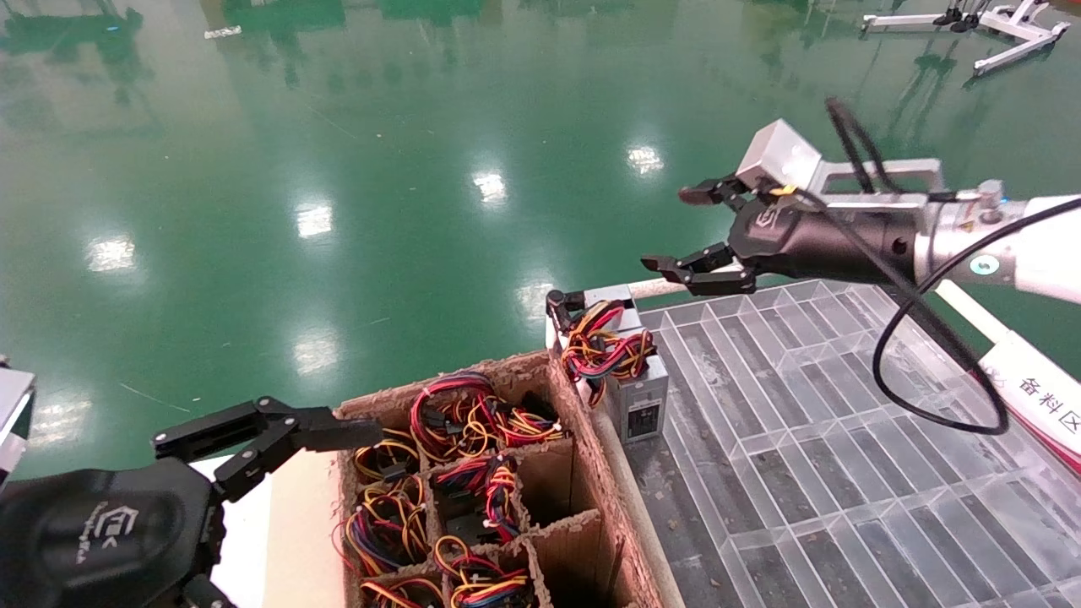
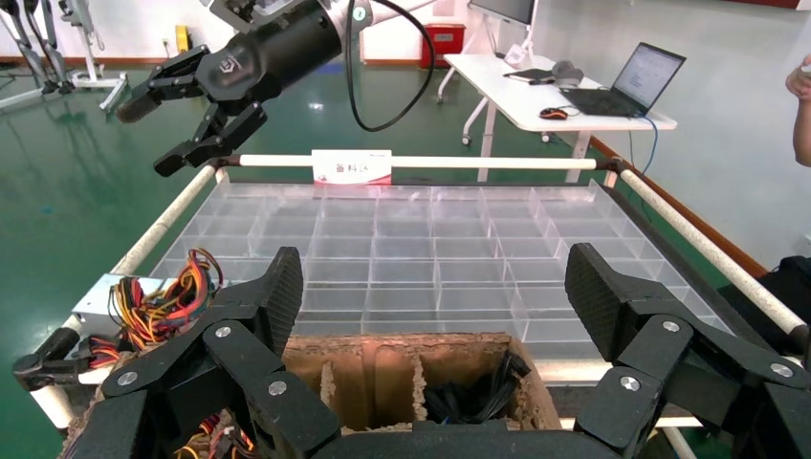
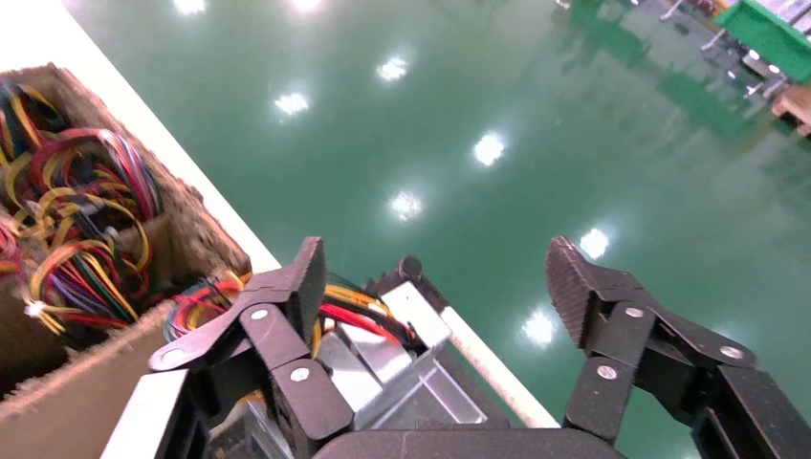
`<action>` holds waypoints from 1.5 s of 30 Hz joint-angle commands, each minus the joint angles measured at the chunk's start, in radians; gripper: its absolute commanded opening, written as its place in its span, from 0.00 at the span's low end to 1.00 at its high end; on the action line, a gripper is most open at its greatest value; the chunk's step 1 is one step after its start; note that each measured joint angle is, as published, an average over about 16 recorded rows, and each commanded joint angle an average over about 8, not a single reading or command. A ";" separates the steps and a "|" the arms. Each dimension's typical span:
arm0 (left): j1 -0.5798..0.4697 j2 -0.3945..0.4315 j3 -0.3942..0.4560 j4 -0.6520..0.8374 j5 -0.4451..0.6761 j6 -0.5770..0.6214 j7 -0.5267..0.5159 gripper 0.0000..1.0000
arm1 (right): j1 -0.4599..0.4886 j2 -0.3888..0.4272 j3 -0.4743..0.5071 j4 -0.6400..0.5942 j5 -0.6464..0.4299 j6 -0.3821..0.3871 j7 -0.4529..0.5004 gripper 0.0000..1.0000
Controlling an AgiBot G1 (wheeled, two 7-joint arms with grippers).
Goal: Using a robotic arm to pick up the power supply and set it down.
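The power supply (image 1: 635, 404) is a small grey metal box with a bunch of red, yellow, orange and black wires (image 1: 604, 346) on top. It stands in the corner cell of the clear grid tray (image 1: 844, 473), beside the cardboard box. The robotic arm's right gripper (image 1: 680, 230) hangs open and empty in the air above and behind it, apart from it. In the right wrist view the power supply (image 3: 383, 349) lies below the open gripper (image 3: 438, 282). My left gripper (image 2: 437, 292) is wide open and empty over the cardboard box's near end.
A cardboard box (image 1: 583, 431) with dividers holds several more wire bundles (image 1: 456, 422). A white rail (image 2: 421, 162) with a label card (image 2: 351, 166) edges the tray. A desk with a laptop (image 2: 626, 81) stands beyond it. Green floor surrounds everything.
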 commanded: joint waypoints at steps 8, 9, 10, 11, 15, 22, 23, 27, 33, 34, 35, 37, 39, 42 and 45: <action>0.000 0.000 0.000 0.000 0.000 0.000 0.000 1.00 | -0.103 0.062 0.032 0.158 0.085 -0.038 0.083 1.00; 0.000 0.000 0.000 0.000 0.000 0.000 0.000 1.00 | -0.118 0.070 0.036 0.180 0.096 -0.042 0.093 1.00; 0.000 0.000 0.000 0.000 0.000 0.000 0.000 1.00 | -0.133 0.078 0.040 0.201 0.107 -0.046 0.104 1.00; 0.000 0.000 0.000 0.000 0.000 0.000 0.000 1.00 | -0.147 0.086 0.044 0.222 0.118 -0.050 0.114 1.00; 0.000 0.000 0.000 0.000 0.000 0.000 0.000 1.00 | -0.206 0.118 0.060 0.307 0.163 -0.066 0.156 1.00; 0.000 0.000 0.000 0.000 0.000 0.000 0.000 1.00 | -0.309 0.173 0.089 0.455 0.240 -0.093 0.229 1.00; 0.000 0.000 0.000 0.000 0.000 0.000 0.000 1.00 | -0.323 0.181 0.093 0.475 0.251 -0.097 0.239 1.00; 0.000 0.000 0.000 0.000 0.000 0.000 0.000 1.00 | -0.382 0.213 0.109 0.560 0.295 -0.113 0.280 1.00; 0.000 0.000 0.000 0.000 0.000 0.000 0.000 1.00 | -0.469 0.260 0.134 0.686 0.361 -0.137 0.343 1.00; 0.000 0.000 0.000 0.000 0.000 0.000 0.000 1.00 | -0.484 0.268 0.138 0.708 0.372 -0.141 0.353 1.00; 0.000 0.000 0.000 0.000 0.000 0.000 0.000 1.00 | -0.499 0.276 0.142 0.729 0.383 -0.145 0.364 1.00; 0.000 0.000 0.000 0.000 0.000 0.000 0.000 1.00 | -0.528 0.292 0.150 0.771 0.405 -0.153 0.385 1.00; 0.000 0.000 0.000 0.000 0.000 0.000 0.000 1.00 | -0.557 0.308 0.158 0.813 0.427 -0.161 0.405 1.00; 0.000 0.000 0.000 0.000 0.000 0.000 0.000 1.00 | -0.601 0.332 0.170 0.877 0.460 -0.172 0.437 1.00; 0.000 0.000 0.000 0.000 0.000 0.000 0.000 1.00 | -0.645 0.356 0.182 0.940 0.493 -0.184 0.468 1.00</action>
